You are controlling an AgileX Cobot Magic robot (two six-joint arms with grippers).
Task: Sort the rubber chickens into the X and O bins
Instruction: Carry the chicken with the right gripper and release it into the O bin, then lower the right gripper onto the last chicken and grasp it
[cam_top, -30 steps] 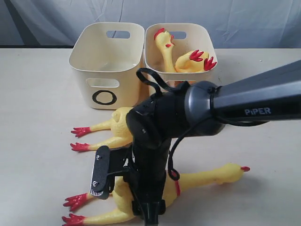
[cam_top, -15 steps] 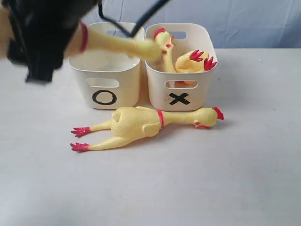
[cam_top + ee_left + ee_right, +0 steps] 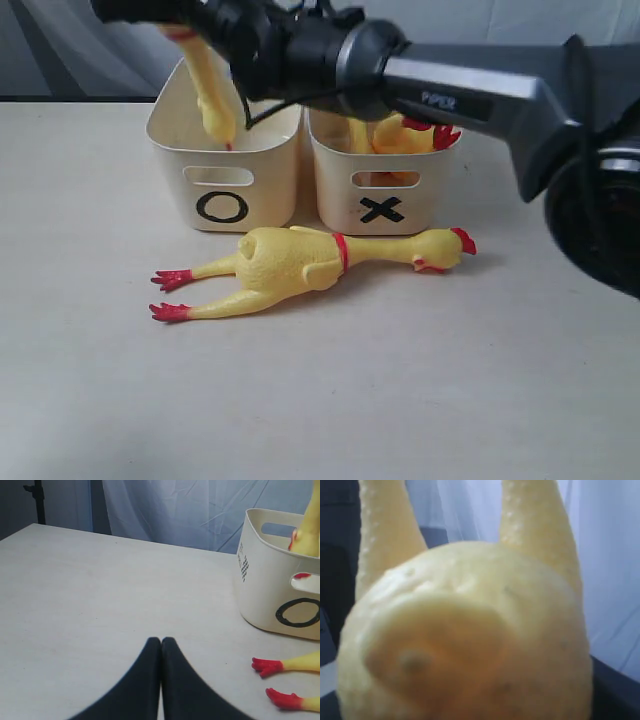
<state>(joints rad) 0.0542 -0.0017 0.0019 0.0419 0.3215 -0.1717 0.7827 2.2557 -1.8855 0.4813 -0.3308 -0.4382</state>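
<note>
My right gripper (image 3: 165, 15) reaches across from the right, high over the O bin (image 3: 225, 165), shut on a rubber chicken (image 3: 210, 90). The chicken's neck hangs head-down into that bin. Its yellow body (image 3: 470, 630) fills the right wrist view and hides the fingers. A second chicken (image 3: 290, 262) lies on its side on the table in front of both bins, head toward the right. Another chicken (image 3: 400, 135) sits in the X bin (image 3: 380, 170). My left gripper (image 3: 161, 641) is shut and empty, well above the table left of the O bin (image 3: 270, 590).
The right arm's dark link (image 3: 450, 90) spans the space above the X bin. Red feet of the lying chicken (image 3: 270, 666) show near the left gripper. A pale curtain hangs behind the table.
The right arm lifted the front chicken off the table, swung it up and left, and now holds it over the O bin with its neck hanging inside.
</note>
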